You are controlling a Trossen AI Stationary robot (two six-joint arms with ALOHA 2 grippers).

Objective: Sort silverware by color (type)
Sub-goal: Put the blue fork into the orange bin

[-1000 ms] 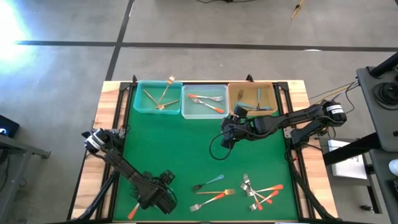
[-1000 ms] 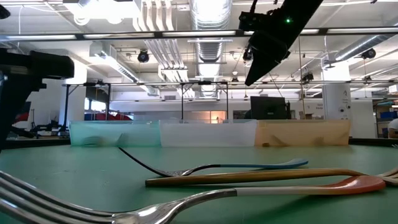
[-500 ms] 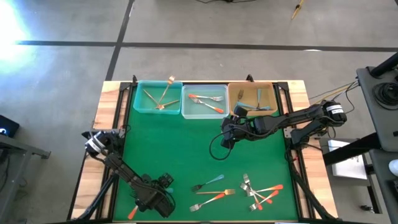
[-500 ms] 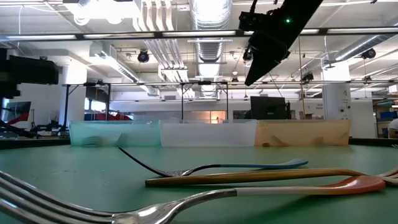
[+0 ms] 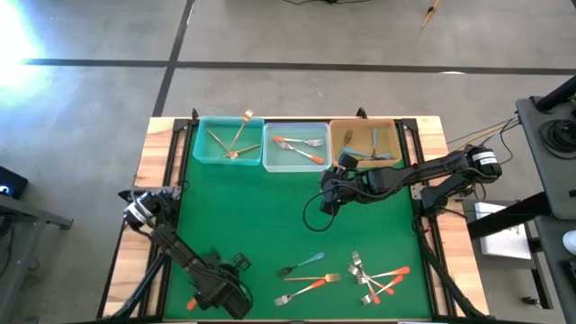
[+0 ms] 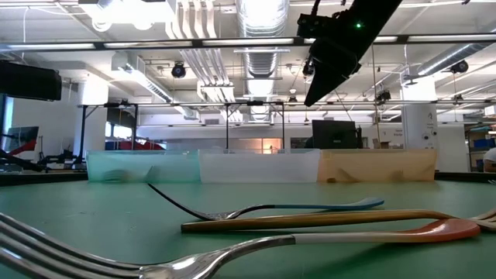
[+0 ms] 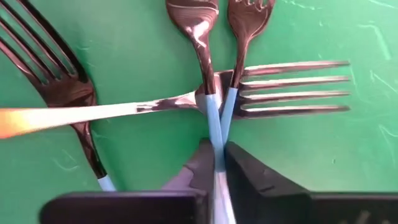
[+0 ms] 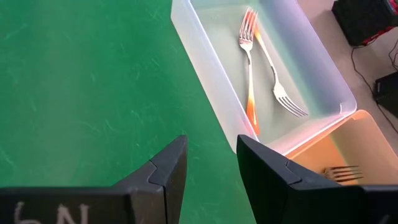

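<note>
My left gripper point(image 5: 220, 292) points down at the table's near left and is shut on blue fork handles. Below it lie two blue-handled forks point(image 7: 194, 37) point(image 7: 247, 25), an orange-handled fork point(image 7: 292, 87) crossing them, and another blue-handled fork point(image 7: 59, 87). More silverware lies flat on the mat at the near right point(image 5: 378, 274), with three single forks beside it point(image 5: 306, 277). My right gripper point(image 5: 328, 202) hangs open above the mat in front of the bins, with nothing between its fingers point(image 8: 211, 165). My left gripper pinches the blue handles point(image 7: 217, 146) of the two forks where they run together, between its two fingers point(image 7: 202, 165). It comes from above, pointing down, fingers across the handles. The forks lie flat on the mat, the orange-handled fork crossing them at their necks.
Three bins stand along the far edge: a teal one point(image 5: 228, 139) with gold forks, a clear one point(image 5: 295, 146) with orange-handled forks, a tan one point(image 5: 364, 142) with blue-handled forks. The mat's middle point(image 5: 252, 216) is bare green.
My left gripper has edged a little toward the table's near left corner. The forks at the near right and my right arm have kept still.
</note>
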